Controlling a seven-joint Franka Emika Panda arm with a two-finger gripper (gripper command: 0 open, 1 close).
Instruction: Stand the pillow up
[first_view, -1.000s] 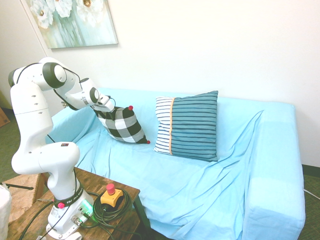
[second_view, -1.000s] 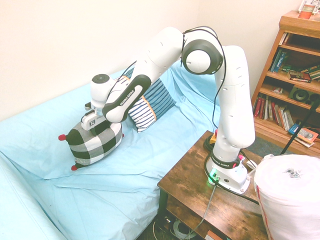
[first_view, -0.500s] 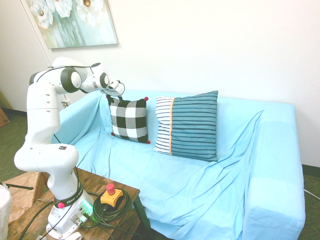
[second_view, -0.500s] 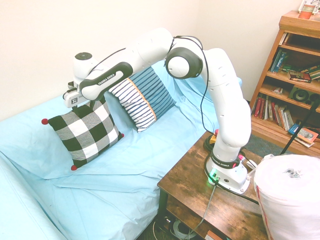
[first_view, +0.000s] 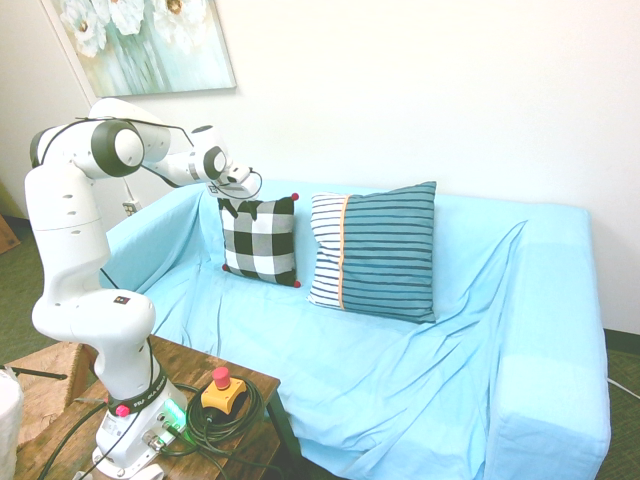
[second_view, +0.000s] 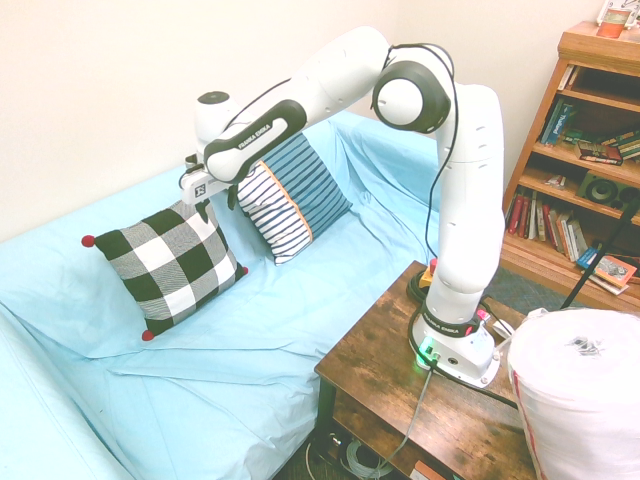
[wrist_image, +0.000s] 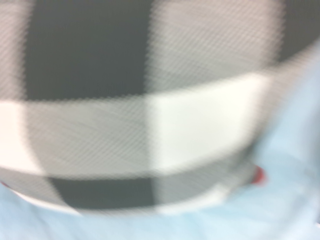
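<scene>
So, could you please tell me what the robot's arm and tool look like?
The arm is glossy white with rounded segments, dark grey rings and caps at its joints, and a black cable along the outside. A dark forearm panel reads "FRANKA EMIKA" in white. The tool has a pale housing with a small dark square label and two slim dark fingers.

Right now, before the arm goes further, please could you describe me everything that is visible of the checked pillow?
The checked pillow is a square, plump cushion in black, white and grey buffalo check, its cloth looking woven. Small red pompoms show at three corners; the fourth cannot be made out. It stands on its lower edge on the blue-covered sofa, leaning against the backrest, beside the striped pillow. The open gripper is at its top edge; whether they touch is unclear.
</scene>
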